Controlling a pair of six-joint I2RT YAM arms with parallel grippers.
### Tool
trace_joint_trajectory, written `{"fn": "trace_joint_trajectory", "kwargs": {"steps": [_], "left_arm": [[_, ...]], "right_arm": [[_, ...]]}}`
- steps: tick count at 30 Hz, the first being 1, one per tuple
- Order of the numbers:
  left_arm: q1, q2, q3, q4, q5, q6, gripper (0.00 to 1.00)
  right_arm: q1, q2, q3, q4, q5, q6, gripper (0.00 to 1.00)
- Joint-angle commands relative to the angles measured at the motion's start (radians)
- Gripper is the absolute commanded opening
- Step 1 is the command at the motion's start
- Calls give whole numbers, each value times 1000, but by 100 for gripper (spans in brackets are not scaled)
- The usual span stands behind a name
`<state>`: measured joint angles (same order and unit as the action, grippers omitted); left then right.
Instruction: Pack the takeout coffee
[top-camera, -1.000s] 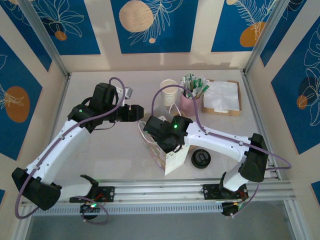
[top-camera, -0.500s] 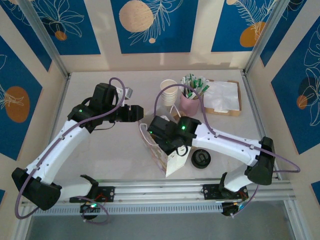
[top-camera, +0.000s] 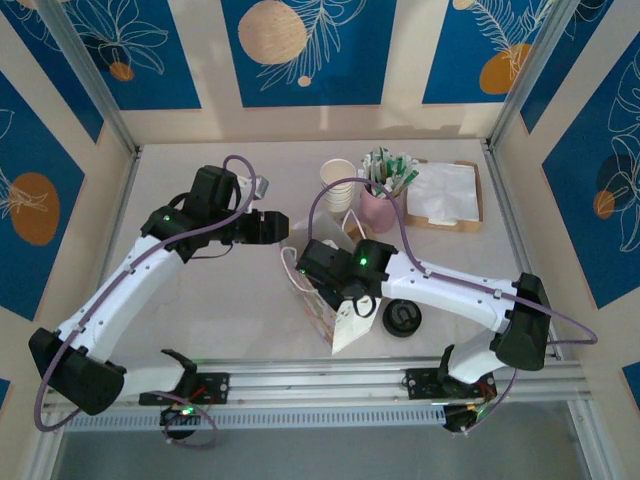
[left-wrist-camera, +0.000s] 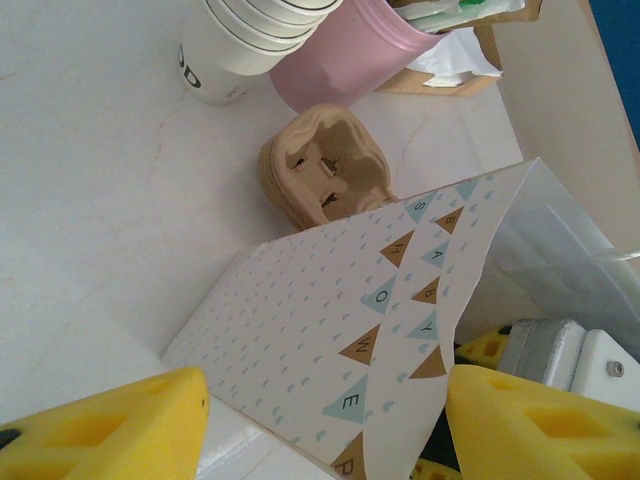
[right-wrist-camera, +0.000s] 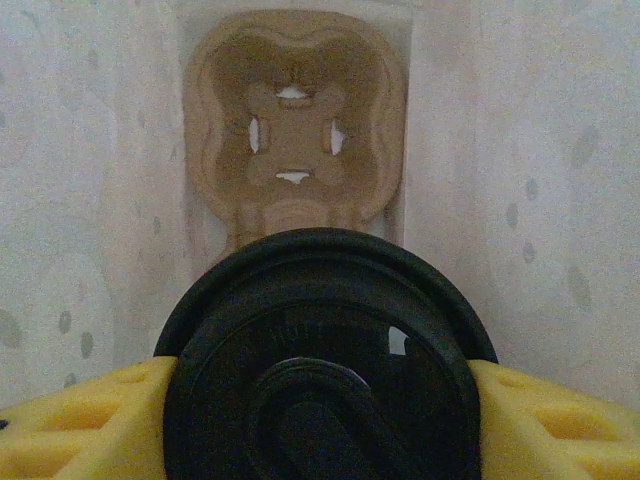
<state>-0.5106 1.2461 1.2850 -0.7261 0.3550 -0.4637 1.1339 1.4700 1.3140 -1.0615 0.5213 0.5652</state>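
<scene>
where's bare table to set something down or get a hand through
Bare table between the left arm and the paper bag, plus the back-left corner behind that arm. A smaller patch lies between the napkin tray and the right arm. Crowded around the cup stack, pink cup, bag and loose lid.

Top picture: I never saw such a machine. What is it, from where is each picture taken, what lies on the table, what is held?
These are two robot arms, the left arm and right arm, each ending in two-finger jaws. One camera looks down from above; one sits on each wrist. On the table stand a paper bag, stacked paper cups, a pink cup of packets, napkins and a loose lid. The right jaws grip a black cup lid above a cardboard cup carrier inside the bag. The left jaws are open and empty.
</scene>
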Motion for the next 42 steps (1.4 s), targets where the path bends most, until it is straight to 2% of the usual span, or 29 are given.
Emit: {"fn": "trace_joint_trajectory", "kwargs": {"steps": [1, 11, 17, 26, 36, 42], "left_arm": [[9, 8, 1, -35, 0, 20, 64], [4, 13, 8, -43, 2, 24, 63], [3, 11, 15, -45, -6, 25, 64], [3, 19, 13, -40, 2, 21, 64], [1, 30, 1, -28, 6, 10, 61], [1, 28, 2, -31, 2, 11, 59]], "right_arm": [[13, 32, -34, 2, -14, 1, 31], [30, 28, -30, -12, 1, 8, 32], [41, -17, 34, -6, 73, -15, 31], [31, -62, 48, 131, 209, -86, 32], [-22, -15, 13, 281, 215, -150, 31], [-49, 20, -12, 327, 171, -163, 31]]}}
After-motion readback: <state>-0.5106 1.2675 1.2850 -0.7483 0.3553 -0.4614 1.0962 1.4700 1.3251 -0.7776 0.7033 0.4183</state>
